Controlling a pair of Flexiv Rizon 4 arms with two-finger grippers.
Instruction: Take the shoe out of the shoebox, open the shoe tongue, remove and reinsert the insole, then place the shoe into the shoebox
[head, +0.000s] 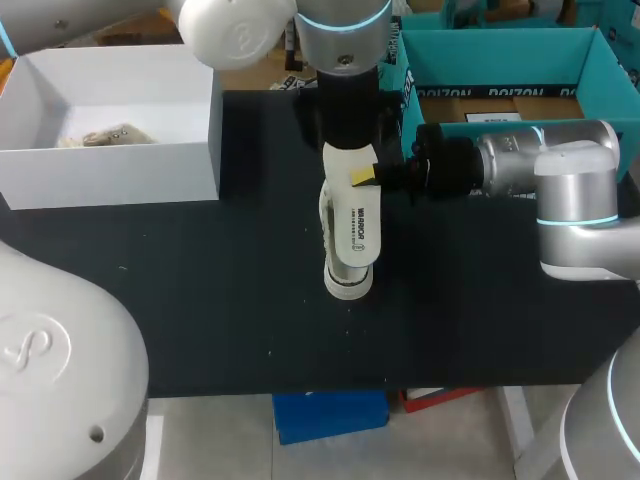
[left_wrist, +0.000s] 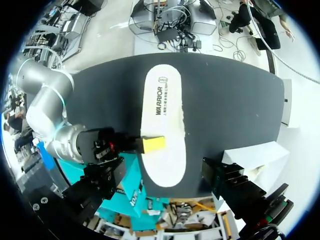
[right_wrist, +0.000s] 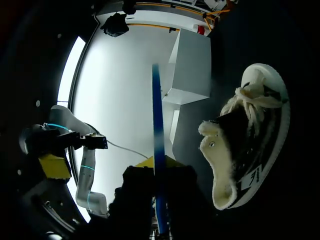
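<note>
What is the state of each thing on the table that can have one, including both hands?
shoebox: open on top, only paper inside.
shoe: out of the shoebox, on the table.
left hand: open, above the shoe.
right hand: at the shoe; shut on the insole.

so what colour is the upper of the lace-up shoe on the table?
Black, with a fluffy white lining and a white rubber sole. The lace-up shoe shows best in the right wrist view.

You've got the dark shoe (head: 350, 240) mid-tabletop (head: 200, 300), white printed insole held above it, fleecy lining showing.
</note>
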